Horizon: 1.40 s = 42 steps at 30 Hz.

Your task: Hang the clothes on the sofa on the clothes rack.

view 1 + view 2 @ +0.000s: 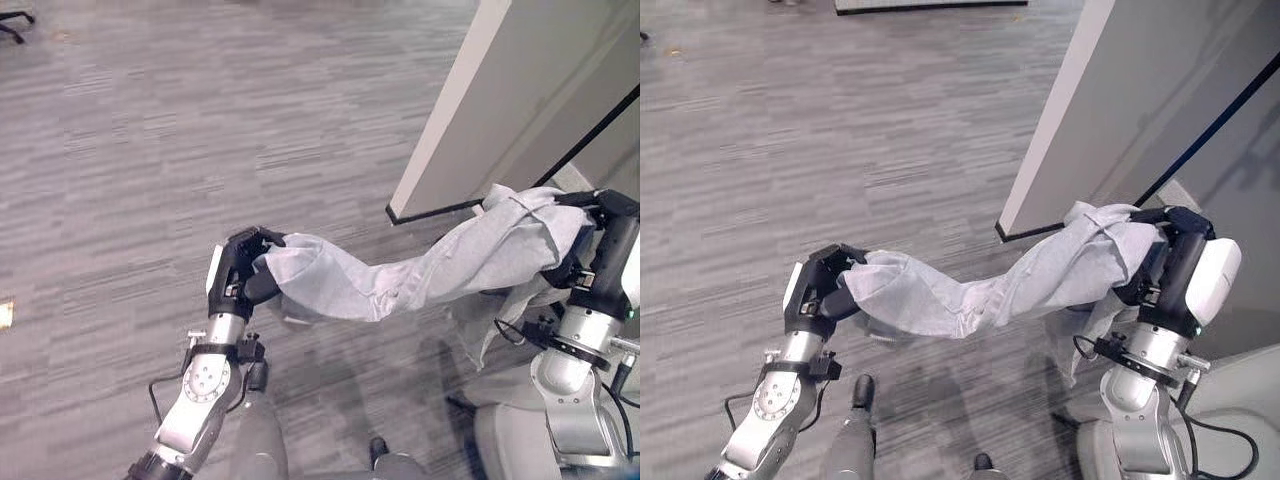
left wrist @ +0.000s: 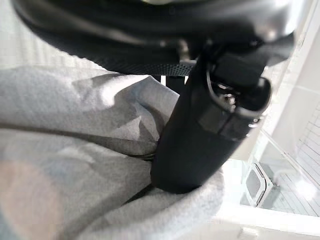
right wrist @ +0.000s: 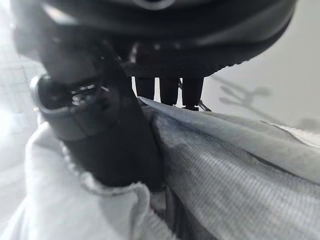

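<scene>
Between the two hands: a pale grey garment (image 1: 400, 275) is held off the floor, stretched in a sagging band from one hand to the other.
Garment, left end: it is bunched and wrapped over the fingers of the left hand (image 1: 240, 268), with a rounded fold drooping just below that hand.
Garment, right end: it is held between the fingers and thumb of the right hand (image 1: 1175, 262), and a loose tail is seen hanging down beside that wrist.
Left hand: the fingers are curled round the cloth and the thumb (image 2: 200, 135) is pressed into the folds, so the cloth is clamped; this is shown up close in the left wrist view.
Right hand: the thumb (image 3: 107, 140) is pushed down against the cloth and the fingers (image 3: 169, 90) are laid over the fabric, so this end is gripped too.
Beyond the right hand: a light grey partition panel (image 1: 520, 90) with a dark bottom edge is stood upright, near the raised end of the garment.
Below both hands: a grey striped carpet floor (image 1: 150, 150) is spread out, well apart from the cloth.
</scene>
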### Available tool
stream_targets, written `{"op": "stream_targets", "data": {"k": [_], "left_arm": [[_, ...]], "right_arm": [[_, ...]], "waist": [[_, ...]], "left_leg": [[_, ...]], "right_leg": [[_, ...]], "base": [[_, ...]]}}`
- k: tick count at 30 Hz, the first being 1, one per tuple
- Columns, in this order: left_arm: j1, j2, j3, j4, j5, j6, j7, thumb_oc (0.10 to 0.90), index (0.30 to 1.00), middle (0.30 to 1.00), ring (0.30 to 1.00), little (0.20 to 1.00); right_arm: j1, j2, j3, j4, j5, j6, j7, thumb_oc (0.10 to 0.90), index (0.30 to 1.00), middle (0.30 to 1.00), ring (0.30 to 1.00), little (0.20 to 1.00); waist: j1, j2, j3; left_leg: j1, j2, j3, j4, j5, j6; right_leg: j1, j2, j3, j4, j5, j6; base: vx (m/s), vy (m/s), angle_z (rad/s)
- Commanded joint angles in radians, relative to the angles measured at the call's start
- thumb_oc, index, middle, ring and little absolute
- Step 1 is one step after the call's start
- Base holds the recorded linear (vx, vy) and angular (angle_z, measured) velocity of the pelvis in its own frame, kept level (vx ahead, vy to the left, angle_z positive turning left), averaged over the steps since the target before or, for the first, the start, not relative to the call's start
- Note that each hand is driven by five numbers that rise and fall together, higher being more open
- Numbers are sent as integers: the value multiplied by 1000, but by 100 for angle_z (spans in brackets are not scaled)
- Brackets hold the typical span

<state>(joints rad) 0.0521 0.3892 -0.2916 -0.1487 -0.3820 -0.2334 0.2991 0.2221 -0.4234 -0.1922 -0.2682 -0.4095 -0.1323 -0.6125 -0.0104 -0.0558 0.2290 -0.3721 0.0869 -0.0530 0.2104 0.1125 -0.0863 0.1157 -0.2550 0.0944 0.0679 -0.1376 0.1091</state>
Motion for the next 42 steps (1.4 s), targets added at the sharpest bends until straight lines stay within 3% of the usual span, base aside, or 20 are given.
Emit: {"op": "stream_targets", "data": {"k": [1, 4, 6, 10, 12, 14, 15, 16, 18, 19, 20, 22, 25, 27, 29, 32, 36, 39, 40, 42], "left_arm": [[-31, 26, 66, -153, 94, -104, -1, 400, 300, 300, 300, 300], [-24, 52, 111, -169, 115, -100, 31, 400, 300, 300, 300, 300], [-21, 49, 120, -166, 106, -99, 43, 400, 300, 300, 300, 300], [40, 32, 158, -159, 86, -76, 25, 400, 300, 300, 300, 300], [67, 30, 173, -160, 78, -68, 13, 400, 300, 300, 300, 300], [69, 29, 178, -149, 80, -63, 13, 400, 300, 300, 300, 300], [75, 17, 188, -125, 107, -43, -14, 400, 300, 300, 300, 300], [78, 15, 188, -124, 109, -43, -15, 400, 300, 300, 300, 300], [72, 8, 195, -115, 102, -54, -31, 400, 300, 300, 300, 300], [70, 14, 198, -120, 85, -57, -28, 400, 300, 300, 300, 300], [69, 10, 212, -117, 75, -59, -22, 400, 300, 300, 300, 300], [68, -7, 211, -110, 68, -62, -17, 400, 300, 300, 300, 300], [51, -25, 202, -106, 74, -83, -15, 400, 300, 300, 300, 300], [37, -35, 195, -99, 94, -95, -12, 400, 300, 300, 300, 300], [14, -40, 185, -92, 112, -91, 8, 400, 300, 300, 300, 300], [4, -42, 189, -91, 127, -89, 11, 400, 300, 300, 300, 300], [-6, -5, 190, -98, 155, -90, 5, 400, 300, 300, 300, 300], [-13, 13, 202, -95, 165, -86, 14, 400, 300, 300, 300, 300], [-16, 34, 225, -107, 190, -85, 33, 400, 300, 300, 300, 300], [-13, 42, 238, -110, 197, -85, 44, 400, 300, 300, 300, 300]], "right_arm": [[-97, -48, -30, -70, 28, -61, -7, 400, 300, 300, 300, 300], [-123, -45, -34, -78, -1, -49, -18, 400, 300, 300, 300, 300], [-136, -42, -25, -76, -3, -47, -22, 400, 300, 300, 300, 300], [-119, -52, -2, -77, 5, -56, 14, 400, 300, 300, 300, 300], [-130, -56, 6, -84, 3, -60, 12, 400, 300, 300, 300, 300], [-143, -54, 18, -83, -4, -57, 5, 400, 300, 300, 300, 300], [-127, -57, 30, -119, -102, -29, -4, 400, 300, 300, 300, 300], [-122, -56, 31, -125, -105, -27, -2, 400, 300, 300, 300, 300], [-100, -52, 7, -150, -115, -36, -17, 400, 300, 300, 300, 300], [-105, -64, 10, -175, -116, -29, -38, 400, 300, 300, 300, 300], [-113, -85, 3, -194, -163, -7, -37, 400, 300, 300, 300, 300], [-122, -89, 6, -220, -180, -3, -33, 400, 300, 300, 300, 300], [-135, -96, 12, -229, -192, -12, -24, 400, 300, 300, 300, 300], [-149, -110, 30, -206, -183, -15, -19, 400, 300, 300, 300, 300], [-161, -115, 42, -169, -163, -6, -22, 400, 300, 300, 300, 300], [-168, -117, 48, -134, -154, 4, -12, 400, 300, 300, 300, 300], [-148, -98, 46, -66, -108, -9, 11, 400, 300, 300, 300, 300], [-162, -84, 61, -20, -81, -14, 26, 400, 300, 300, 300, 300], [-178, -86, 65, 6, -81, -8, 35, 400, 300, 300, 300, 300], [-186, -89, 65, 14, -86, -6, 36, 400, 300, 300, 300, 300]], "waist": [[-24, -9, -144], [-20, 0, -137], [-17, 3, -129], [-34, -2, -110], [-30, -12, -104], [-29, -10, -104], [-44, -25, -125], [-40, -24, -126], [-50, -15, -138], [-43, -26, -110], [-25, -32, -95], [-17, -36, -87], [1, -19, -97], [22, 4, -107], [35, 23, -106], [46, 47, -123], [52, 12, -152], [64, -7, -159], [73, -9, -151], [79, -11, -146]], "left_leg": [[124, 37, 15, -123, -50, 29], [203, 11, 74, -143, -88, 76], [229, 8, 100, -151, -100, 86], [347, -16, 193, -184, -159, 99], [399, -20, 243, -187, -192, 96], [435, -14, 250, -179, -237, 93], [493, 0, 336, -100, -316, 92], [492, 5, 340, -91, -322, 88], [444, 79, 375, 139, -252, 27], [338, 161, 358, 398, -92, -21], [230, 166, 288, 516, -72, -13], [159, 124, 276, 463, -102, 26], [154, 6, 193, 165, -159, 56], [166, -62, 97, -86, -68, 43], [125, -87, 34, -191, 0, 21], [145, -72, 2, -205, 28, 24], [157, -101, -15, -108, -41, 63], [184, -115, -14, -92, -77, 93], [212, -126, -16, -78, -97, 123], [237, -133, -14, -74, -121, 134]], "right_leg": [[-47, -13, -31, 110, 172, 37], [-109, -85, -125, 257, 290, 1], [-125, -101, -190, 294, 283, -4], [-220, 33, -388, 274, 122, -2], [-243, 62, -513, 199, 118, 2], [-238, 84, -543, 175, 112, 13], [-197, 93, -612, 119, 79, -29], [-193, 100, -608, 113, 77, -34], [-149, 164, -547, 50, 65, -75], [-98, 195, -492, 14, 47, -119], [-68, 223, -427, -30, 55, -144], [-57, 207, -380, -64, 94, -124], [-41, 194, -276, -114, 122, -62], [-7, 205, -204, -140, 116, -45], [32, 214, -166, -142, 96, -45], [54, 213, -125, -108, 57, -35], [45, 157, -117, 14, 14, -21], [18, 136, -121, 106, 43, 3], [-28, 113, -135, 242, 139, 17], [-50, 99, -148, 322, 166, 19]], "base": [[210, 382, -19], [253, 436, -37], [191, 317, -57], [227, 239, -60], [224, 72, -117], [321, -23, -109], [281, -91, -103], [448, -243, -90], [210, -272, -113], [188, -237, -126], [191, -147, -140], [131, 150, -207], [265, 301, -184], [340, 278, -144], [317, 202, -135], [242, 257, -100], [322, 255, -35], [214, 195, 0], [167, 154, 9], [250, 274, 12]]}}
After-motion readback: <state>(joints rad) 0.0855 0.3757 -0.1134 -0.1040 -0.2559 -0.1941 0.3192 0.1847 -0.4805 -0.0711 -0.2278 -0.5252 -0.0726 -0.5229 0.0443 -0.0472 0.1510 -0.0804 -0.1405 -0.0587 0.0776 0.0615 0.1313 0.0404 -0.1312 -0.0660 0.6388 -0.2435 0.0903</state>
